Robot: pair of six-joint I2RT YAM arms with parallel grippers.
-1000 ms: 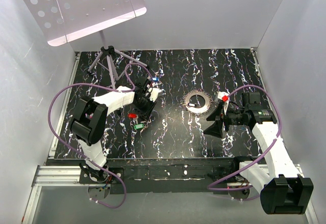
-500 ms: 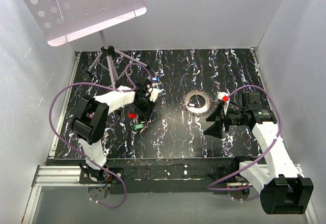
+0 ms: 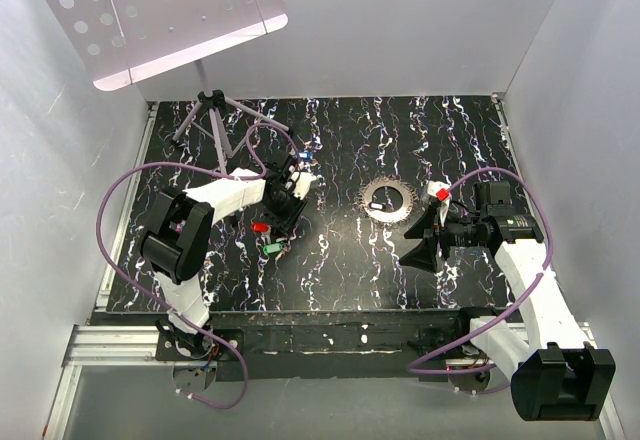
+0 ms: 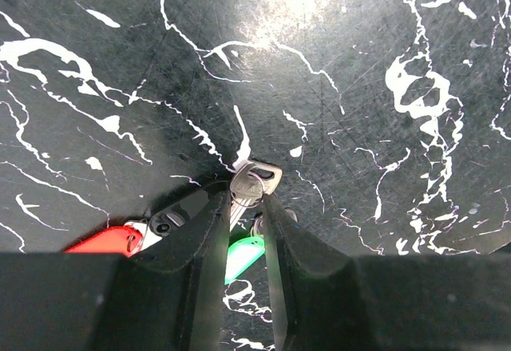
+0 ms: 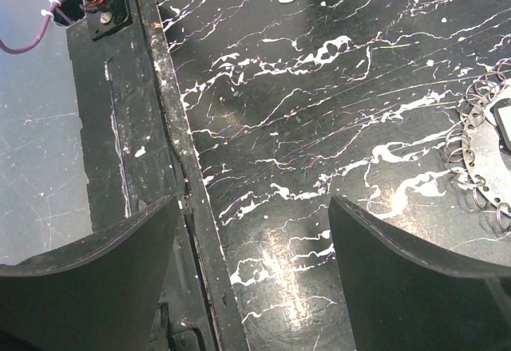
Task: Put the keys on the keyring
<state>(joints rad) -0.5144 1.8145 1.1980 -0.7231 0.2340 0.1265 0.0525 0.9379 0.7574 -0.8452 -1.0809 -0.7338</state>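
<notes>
My left gripper (image 4: 246,199) is tipped down at the table, its fingers part open over a silvery metal key (image 4: 255,180) that sticks out past the tips. A green key head (image 4: 243,257) lies under the fingers and a red one (image 4: 108,241) to their left. In the top view the left gripper (image 3: 281,232) stands over the red key (image 3: 261,227) and the green key (image 3: 271,248). The toothed silvery keyring (image 3: 388,200) lies flat at centre right; it also shows in the right wrist view (image 5: 479,147). My right gripper (image 3: 425,240) is open and empty (image 5: 251,247), just right of the keyring.
A tripod stand (image 3: 212,110) with a perforated white board (image 3: 150,15) stands at the back left. The table's near edge with its metal rail (image 5: 172,167) runs beside my right gripper. White walls enclose the table on three sides.
</notes>
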